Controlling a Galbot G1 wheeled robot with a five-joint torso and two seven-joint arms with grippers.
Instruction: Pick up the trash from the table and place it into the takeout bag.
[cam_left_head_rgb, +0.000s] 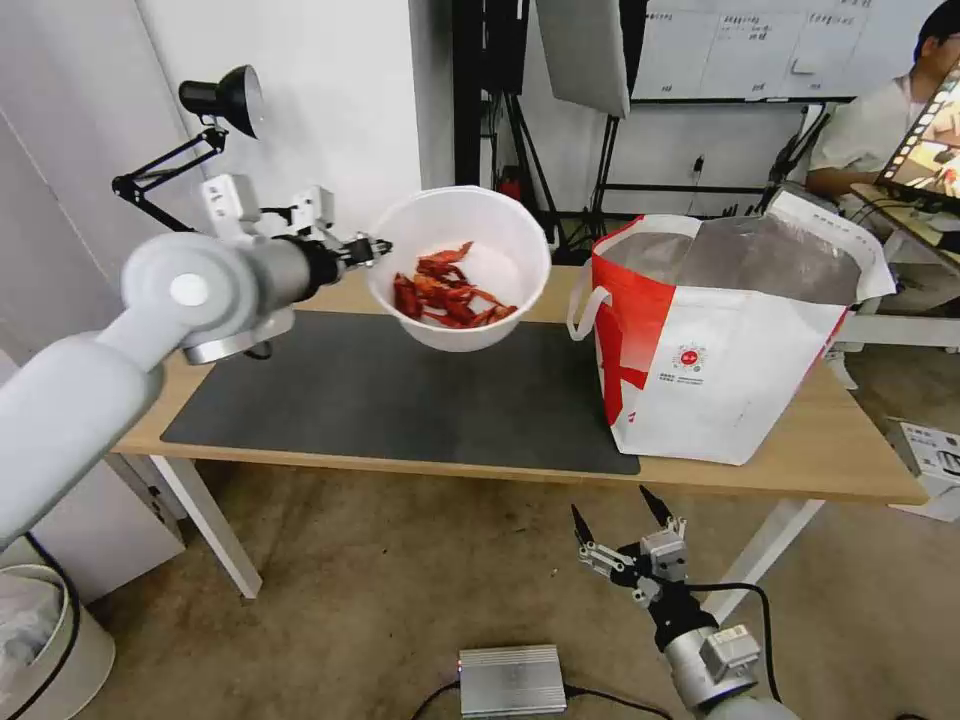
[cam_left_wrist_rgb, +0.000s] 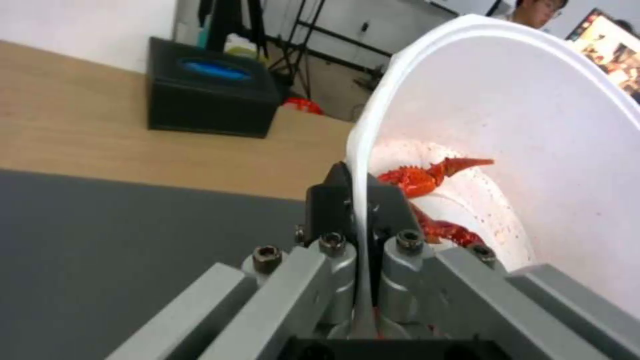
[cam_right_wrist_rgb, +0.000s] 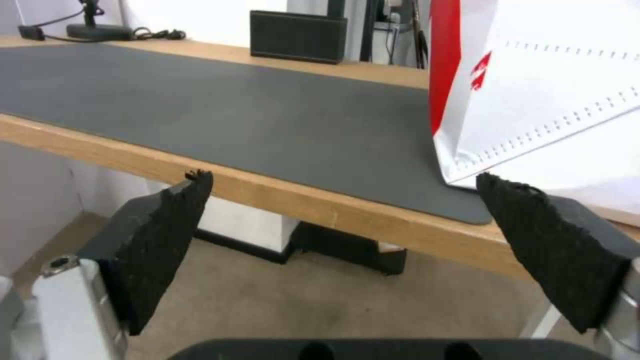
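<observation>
Head view: the left gripper pinches the rim of the white bowl, held tilted above the grey mat, well clear of the table. Crayfish shells lie low inside. The takeout bag stands open to the right. Carrying well probably means levelling the bowl, clearing the bag's near wall, then lowering between its handles. The right gripper idles below the table edge, jaws wide and empty. The bag bears 1 small round red logo; its text is too small to read.
</observation>
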